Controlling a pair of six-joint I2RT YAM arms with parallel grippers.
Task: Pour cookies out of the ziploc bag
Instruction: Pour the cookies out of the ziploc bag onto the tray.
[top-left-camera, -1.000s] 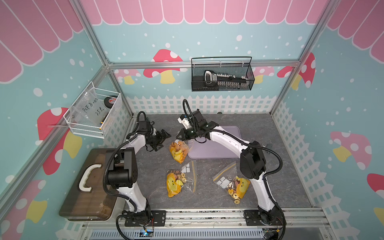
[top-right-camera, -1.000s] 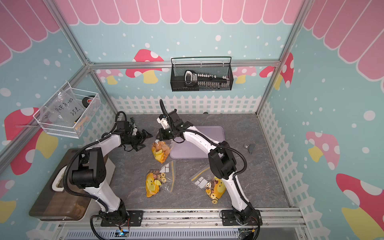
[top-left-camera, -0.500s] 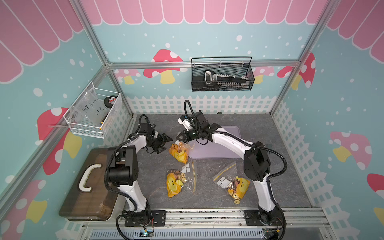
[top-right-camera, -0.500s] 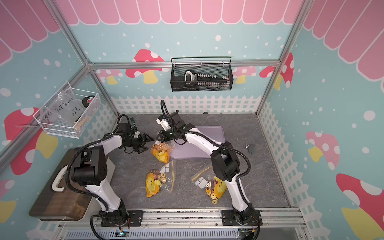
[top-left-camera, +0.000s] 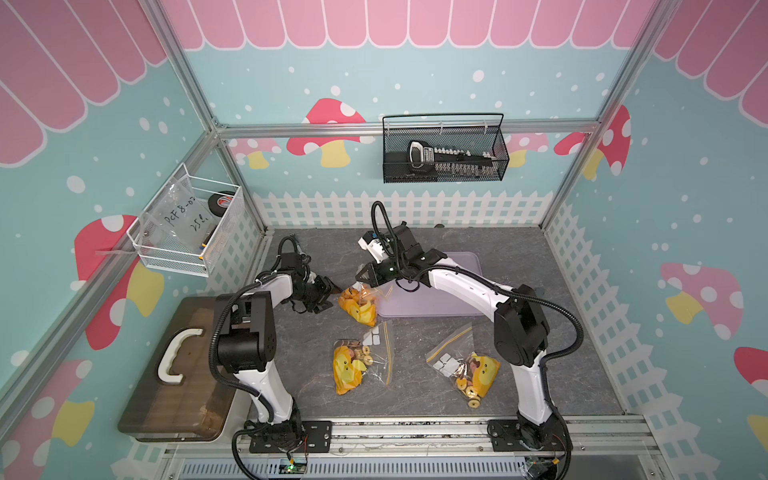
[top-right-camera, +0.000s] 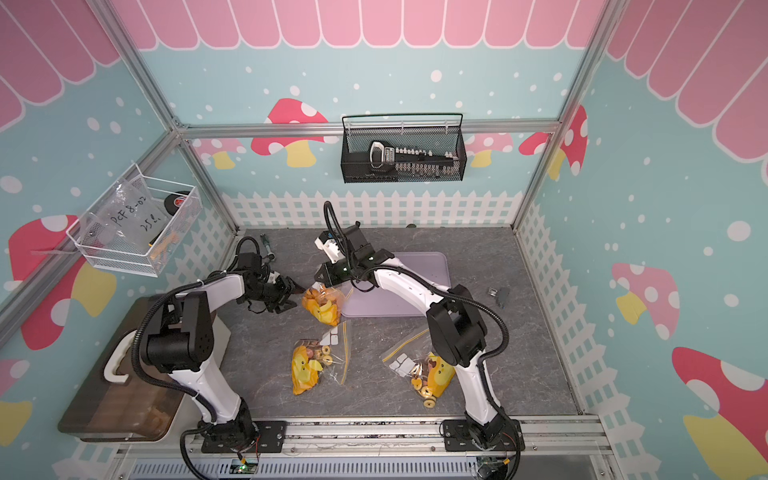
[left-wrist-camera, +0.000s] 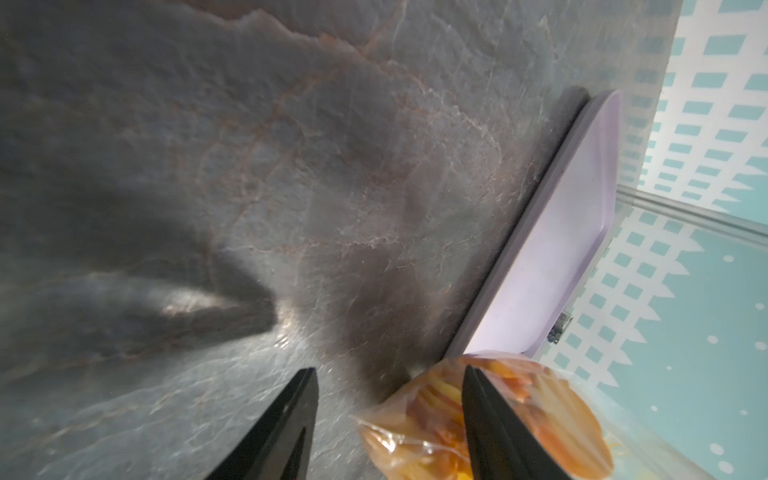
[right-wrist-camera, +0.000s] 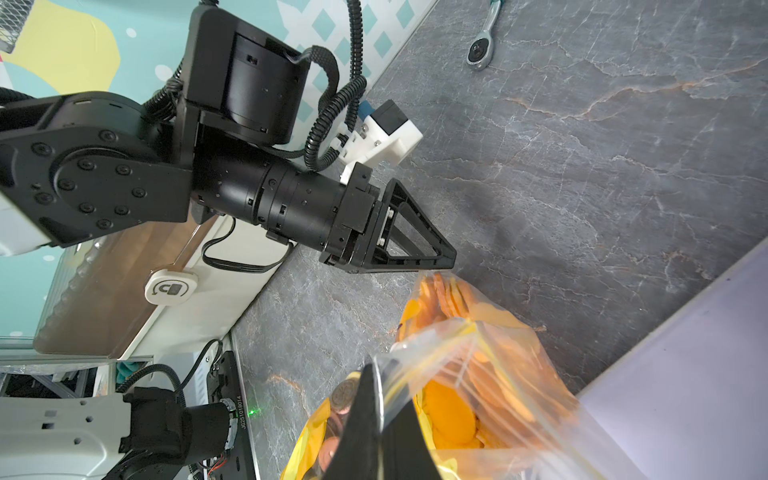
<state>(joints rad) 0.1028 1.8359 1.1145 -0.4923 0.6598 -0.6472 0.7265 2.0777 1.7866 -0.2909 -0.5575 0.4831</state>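
We count three ziploc bags of cookies, two arms and one lilac tray; two bags lie flat on the slate table toward the front, the middle bag and the right-hand bag, well apart from each other; the third bag stands at the tray's near left corner, its clear rim pinched in the right gripper, whose jaws are closed tight on the plastic; the cookies inside it are orange-golden discs pressed against the film, too crowded for us to count; the left gripper stands about half wide, bare table showing between its two fingers; in its own wrist view one finger crosses in front of the bag's bulge, and from the right wrist its tip seems just to touch the bag's upper corner; one ratchet lies on the table, its handle cut off by the frame; the right arm hides part of the tray; one brown case sits beside the left arm.
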